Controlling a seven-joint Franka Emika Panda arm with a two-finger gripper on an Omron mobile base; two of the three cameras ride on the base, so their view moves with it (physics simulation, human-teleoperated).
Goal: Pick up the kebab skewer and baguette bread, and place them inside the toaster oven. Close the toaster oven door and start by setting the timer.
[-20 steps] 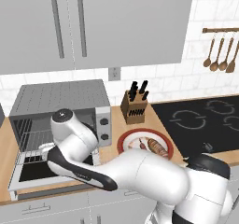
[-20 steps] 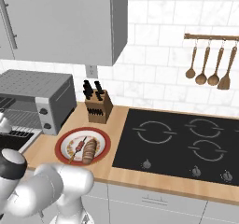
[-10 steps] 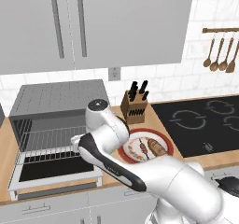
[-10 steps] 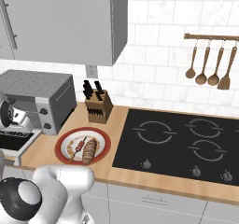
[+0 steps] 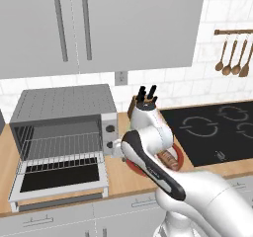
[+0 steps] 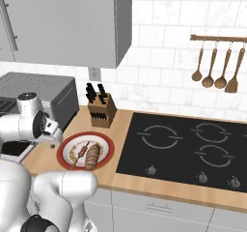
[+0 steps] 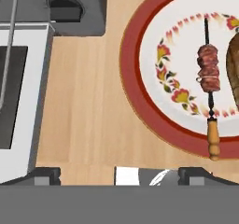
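The kebab skewer (image 7: 208, 73) lies on a red-rimmed plate (image 7: 140, 101), with the baguette bread (image 7: 234, 69) beside it at the right edge of the hand view. From the right base view, the skewer (image 6: 83, 151) and baguette (image 6: 93, 155) lie side by side. The toaster oven (image 5: 64, 102) stands at the left, its door (image 5: 59, 179) dropped flat and open, wire rack (image 5: 59, 147) showing. My gripper (image 7: 121, 174) hovers open over bare counter between the oven door and the plate, holding nothing.
A knife block (image 6: 102, 111) stands behind the plate. A black cooktop (image 6: 188, 149) fills the counter to the right. Wooden utensils (image 6: 214, 71) hang on the wall rail. Two oven knobs (image 5: 109, 130) sit on its right panel, close to my arm.
My arm has swung right, from the front of the open oven to the counter beside the plate. The jaws have stayed open.
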